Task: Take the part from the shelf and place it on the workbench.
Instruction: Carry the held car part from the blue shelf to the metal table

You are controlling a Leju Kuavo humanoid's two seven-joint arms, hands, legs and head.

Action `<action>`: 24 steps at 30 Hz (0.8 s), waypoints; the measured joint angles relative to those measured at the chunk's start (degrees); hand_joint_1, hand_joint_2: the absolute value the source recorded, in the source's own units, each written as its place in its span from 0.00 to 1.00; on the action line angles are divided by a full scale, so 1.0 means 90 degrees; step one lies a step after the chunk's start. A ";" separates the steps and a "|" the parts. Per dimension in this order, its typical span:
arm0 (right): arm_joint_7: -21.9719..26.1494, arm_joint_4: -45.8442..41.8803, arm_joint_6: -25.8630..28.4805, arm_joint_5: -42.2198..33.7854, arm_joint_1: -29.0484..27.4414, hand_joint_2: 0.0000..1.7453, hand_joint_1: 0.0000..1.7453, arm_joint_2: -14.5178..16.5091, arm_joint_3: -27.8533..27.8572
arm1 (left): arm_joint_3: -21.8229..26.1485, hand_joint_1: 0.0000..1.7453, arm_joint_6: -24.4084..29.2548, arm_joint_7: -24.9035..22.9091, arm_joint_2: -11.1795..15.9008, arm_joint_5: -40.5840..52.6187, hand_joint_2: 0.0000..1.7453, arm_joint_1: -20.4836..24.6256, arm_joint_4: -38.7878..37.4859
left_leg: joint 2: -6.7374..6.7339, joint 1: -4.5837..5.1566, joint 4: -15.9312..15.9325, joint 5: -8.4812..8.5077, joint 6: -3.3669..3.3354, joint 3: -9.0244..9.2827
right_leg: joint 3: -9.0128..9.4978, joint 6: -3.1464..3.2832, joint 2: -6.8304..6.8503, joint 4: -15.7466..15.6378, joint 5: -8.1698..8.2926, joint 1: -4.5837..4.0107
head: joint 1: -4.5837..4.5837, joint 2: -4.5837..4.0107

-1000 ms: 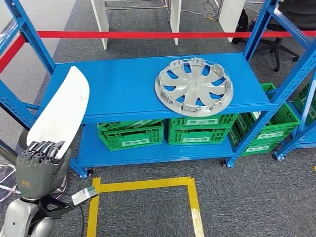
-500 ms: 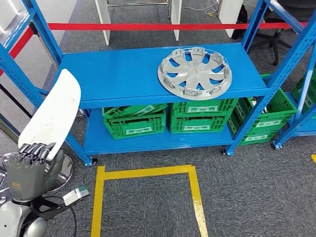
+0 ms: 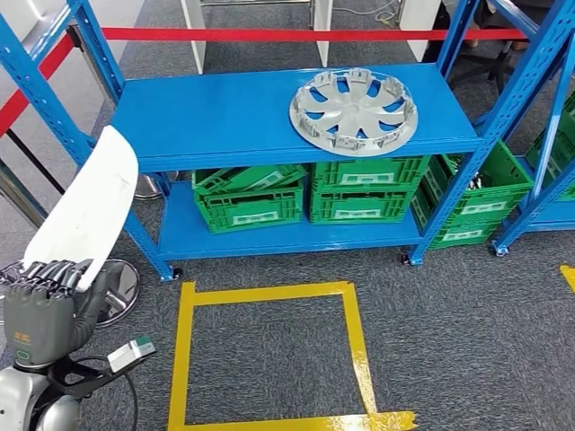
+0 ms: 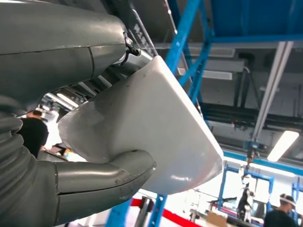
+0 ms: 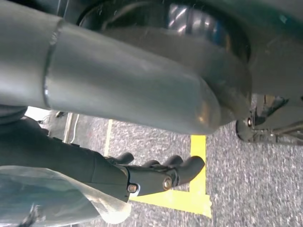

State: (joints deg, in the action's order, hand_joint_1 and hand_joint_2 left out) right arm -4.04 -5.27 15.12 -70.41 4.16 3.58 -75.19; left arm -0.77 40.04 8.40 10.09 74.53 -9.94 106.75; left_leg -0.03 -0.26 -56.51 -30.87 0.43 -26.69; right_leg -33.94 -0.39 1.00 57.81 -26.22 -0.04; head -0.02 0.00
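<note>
Holding white part (image 3: 88, 211) in left hand (image 3: 42, 305), green crates (image 3: 250, 199) under shelf (image 3: 216, 117)

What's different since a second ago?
The whole view has shifted: the camera moved, pulling back from the blue shelf. The left hand keeps gripping the white panel. The silver hubcap lies on the shelf as before.

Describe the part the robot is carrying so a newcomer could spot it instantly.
Start at the blue shelf with the silver wheel cover on top and green crates below. Look to its lower left corner, where the left hand grips a white panel. It is the one smooth, plain white, rounded piece, held tilted up off the shelf.
</note>
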 joint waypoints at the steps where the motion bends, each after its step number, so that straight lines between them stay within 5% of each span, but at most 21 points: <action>1: -0.0001 0.0000 0.0001 -0.0004 -0.0007 0.00 0.00 0.0006 0.0001 | 0.0002 1.00 0.0000 -0.0007 0.0006 -0.0005 1.00 -0.0001 -0.0001 | -0.0008 -0.0002 0.0016 0.0048 -0.0054 -0.0051 | -0.0025 -0.0041 -0.0001 -0.0006 0.0044 0.0006 | -0.0001 0.0000; 3: -0.0002 0.0000 0.0001 -0.0012 -0.0019 0.00 0.00 0.0011 0.0002 | 0.0003 1.00 -0.0001 -0.0018 0.0014 -0.0010 1.00 0.0008 -0.0002 | -0.0032 -0.0016 0.0055 0.0190 -0.0175 -0.0186 | -0.0133 -0.0108 -0.0031 0.0125 -0.0157 0.0018 | 0.0013 0.0000; 6: -0.0002 0.0000 0.0000 -0.0017 -0.0015 0.00 0.00 0.0013 0.0002 | 0.0003 1.00 -0.0002 -0.0033 0.0014 -0.0015 1.00 0.0016 -0.0002 | -0.0053 -0.0019 0.0065 0.0437 -0.0267 -0.0476 | -0.0418 -0.0170 -0.0086 0.1089 -0.1064 0.0024 | 0.0053 0.0000; 7: -0.0001 0.0000 -0.0001 -0.0018 -0.0013 0.00 0.00 0.0013 0.0002 | 0.0003 1.00 -0.0002 -0.0047 0.0014 -0.0019 1.00 0.0016 -0.0004 | -0.0055 -0.0013 0.0058 0.0520 -0.0267 -0.0585 | -0.0466 -0.0182 -0.0091 0.1462 -0.1219 0.0025 | 0.0055 0.0000; 9: 0.0000 0.0000 -0.0002 -0.0023 -0.0011 0.00 0.00 0.0013 0.0002 | 0.0002 1.00 -0.0002 -0.0078 0.0015 -0.0029 1.00 0.0017 -0.0012 | -0.0057 -0.0005 0.0028 0.0674 -0.0254 -0.0802 | -0.0341 -0.0187 -0.0092 0.1752 -0.1060 0.0024 | 0.0060 0.0000; 11: 0.0001 0.0000 -0.0002 -0.0030 -0.0009 0.00 0.00 0.0013 0.0002 | 0.0001 1.00 -0.0001 -0.0092 0.0015 -0.0032 1.00 0.0019 -0.0020 | -0.0056 -0.0003 -0.0020 0.0807 -0.0221 -0.0998 | 0.0209 -0.0164 -0.0093 0.1157 -0.0679 0.0025 | 0.0062 0.0000; 13: 0.0004 0.0000 -0.0004 -0.0035 0.0002 0.00 0.00 0.0013 0.0002 | 0.0002 1.00 0.0000 -0.0093 0.0017 -0.0032 1.00 0.0021 -0.0022 | -0.0053 0.0012 -0.0075 0.0934 -0.0165 -0.1133 | 0.0932 -0.0115 -0.0097 0.0119 -0.0672 0.0016 | 0.0056 0.0000; 14: 0.0006 -0.0001 -0.0004 -0.0038 0.0008 0.00 0.00 0.0013 0.0002 | 0.0002 1.00 0.0000 -0.0094 0.0019 -0.0032 1.00 0.0024 -0.0022 | -0.0054 0.0015 -0.0081 0.1002 -0.0133 -0.1162 | 0.1129 -0.0088 -0.0102 -0.0224 -0.0744 0.0006 | 0.0055 0.0000; 16: 0.0010 -0.0004 -0.0005 -0.0041 0.0007 0.00 0.00 0.0021 0.0002 | 0.0001 1.00 0.0000 -0.0095 0.0028 -0.0036 1.00 0.0030 -0.0024 | -0.0057 0.0009 -0.0053 0.1140 -0.0061 -0.1199 | 0.1146 -0.0018 -0.0106 -0.0409 -0.0766 -0.0011 | 0.0066 -0.0001; 18: 0.0007 -0.0009 -0.0005 -0.0044 0.0003 0.00 0.00 0.0035 0.0002 | -0.0002 1.00 0.0000 -0.0095 0.0043 -0.0042 1.00 0.0026 -0.0026 | -0.0047 -0.0006 -0.0130 0.0991 0.0019 -0.1268 | 0.0990 0.0082 -0.0085 -0.0385 -0.0634 0.0000 | 0.0073 -0.0001; 22: 0.0013 -0.0016 -0.0007 -0.0046 -0.0008 0.00 0.00 0.0044 0.0002 | -0.0004 1.00 0.0000 -0.0095 0.0063 -0.0051 1.00 0.0022 -0.0034 | -0.0039 -0.0025 -0.1500 -0.0206 0.0124 -0.1494 | 0.0661 0.0184 -0.0036 -0.0345 -0.0336 0.0003 | 0.0027 0.0000; 24: 0.0042 -0.0017 -0.0007 -0.0047 -0.0008 0.00 0.00 0.0045 0.0002 | -0.0004 1.00 0.0000 -0.0095 0.0066 -0.0058 1.00 0.0022 -0.0042 | -0.0038 -0.0027 -0.1912 -0.0185 0.0130 -0.1394 | 0.0459 0.0181 -0.0028 -0.0267 -0.0206 -0.0005 | 0.0025 -0.0001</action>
State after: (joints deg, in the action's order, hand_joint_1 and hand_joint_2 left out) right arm -3.67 -5.42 15.06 -70.83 4.08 3.99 -75.17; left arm -0.81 40.04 7.54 10.68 74.01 -9.74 106.37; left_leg -0.37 -0.51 -73.72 -32.54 1.60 -39.24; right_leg -29.82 1.24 0.76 55.41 -28.07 -0.08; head 0.21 -0.01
